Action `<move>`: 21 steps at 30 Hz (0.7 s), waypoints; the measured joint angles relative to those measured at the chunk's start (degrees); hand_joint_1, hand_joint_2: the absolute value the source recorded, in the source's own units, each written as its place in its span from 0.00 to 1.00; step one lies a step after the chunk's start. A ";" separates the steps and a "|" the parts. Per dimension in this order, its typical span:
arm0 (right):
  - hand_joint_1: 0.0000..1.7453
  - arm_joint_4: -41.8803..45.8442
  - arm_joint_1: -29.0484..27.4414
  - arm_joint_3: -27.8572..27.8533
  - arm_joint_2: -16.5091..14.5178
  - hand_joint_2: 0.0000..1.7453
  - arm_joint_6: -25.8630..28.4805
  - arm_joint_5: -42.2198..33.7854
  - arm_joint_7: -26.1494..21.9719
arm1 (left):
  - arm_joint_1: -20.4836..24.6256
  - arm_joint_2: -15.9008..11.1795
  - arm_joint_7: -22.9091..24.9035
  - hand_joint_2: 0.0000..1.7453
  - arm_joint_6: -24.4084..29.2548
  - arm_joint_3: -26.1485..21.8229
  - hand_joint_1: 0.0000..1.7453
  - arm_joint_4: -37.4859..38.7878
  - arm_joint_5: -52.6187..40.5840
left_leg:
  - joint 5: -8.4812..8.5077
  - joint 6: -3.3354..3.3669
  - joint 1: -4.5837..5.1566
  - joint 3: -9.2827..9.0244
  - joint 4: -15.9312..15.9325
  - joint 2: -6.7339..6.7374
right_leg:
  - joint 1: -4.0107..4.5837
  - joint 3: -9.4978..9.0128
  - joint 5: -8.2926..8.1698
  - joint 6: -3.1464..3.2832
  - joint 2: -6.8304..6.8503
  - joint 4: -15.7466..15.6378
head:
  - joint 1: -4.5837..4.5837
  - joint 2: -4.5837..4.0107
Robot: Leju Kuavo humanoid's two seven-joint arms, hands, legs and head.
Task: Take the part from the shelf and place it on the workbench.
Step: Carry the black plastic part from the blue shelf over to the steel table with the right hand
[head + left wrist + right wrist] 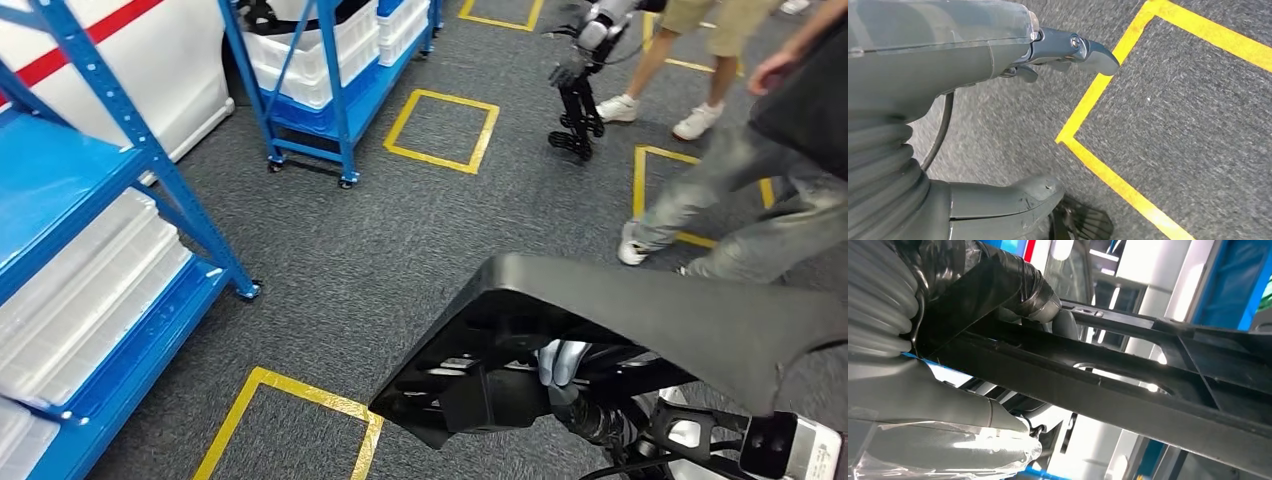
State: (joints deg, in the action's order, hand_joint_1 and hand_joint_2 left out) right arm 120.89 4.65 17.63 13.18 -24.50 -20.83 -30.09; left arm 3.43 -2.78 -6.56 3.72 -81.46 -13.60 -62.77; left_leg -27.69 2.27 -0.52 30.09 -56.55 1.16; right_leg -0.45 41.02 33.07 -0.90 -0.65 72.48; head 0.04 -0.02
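Low on the right, we are carrying the part [640, 320] in our right hand [1013, 295], left hand [1068, 50] hanging empty with fingers apart, and next seeking the workbench, likely by turning.

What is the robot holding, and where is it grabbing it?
The right hand grips a big black plastic part by a rib of the framework on its underside. The left hand holds nothing and hangs over the floor.
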 joint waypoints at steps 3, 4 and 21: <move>0.84 -0.12 -0.17 -0.02 -0.11 1.00 0.02 0.00 0.11 | -0.20 0.00 0.16 1.00 0.00 0.00 0.00 0.00 0.00 | -0.06 0.06 0.11 0.04 -0.02 0.98 | -0.14 1.77 1.14 -0.14 0.23 3.79 | 0.01 0.00; 0.84 -0.13 -0.18 -0.02 -0.11 1.00 0.03 0.00 0.11 | -0.20 0.00 0.16 1.00 0.00 0.00 0.00 0.00 0.00 | -0.06 0.06 0.11 0.04 -0.02 1.03 | -0.15 1.79 1.10 -0.15 0.23 3.83 | 0.01 0.00; 0.84 -0.37 -1.60 -0.32 -3.20 1.00 1.99 0.74 0.32 | -0.05 0.85 0.32 1.00 -1.65 0.90 0.00 0.09 -0.89 | -4.55 -2.59 -0.36 5.12 -12.12 -1.37 | 0.16 -7.96 -6.87 2.72 -2.56 -14.61 | 0.03 0.00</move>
State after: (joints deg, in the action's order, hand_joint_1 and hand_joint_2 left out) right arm 120.52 3.04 17.32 9.97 -22.51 -20.09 -29.77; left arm 3.39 -1.93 -6.25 2.07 -80.56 -13.51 -63.66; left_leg -32.24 -0.32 -0.87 35.21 -68.66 -0.21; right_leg -0.29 33.06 26.20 1.82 -3.21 57.87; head 0.07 -0.02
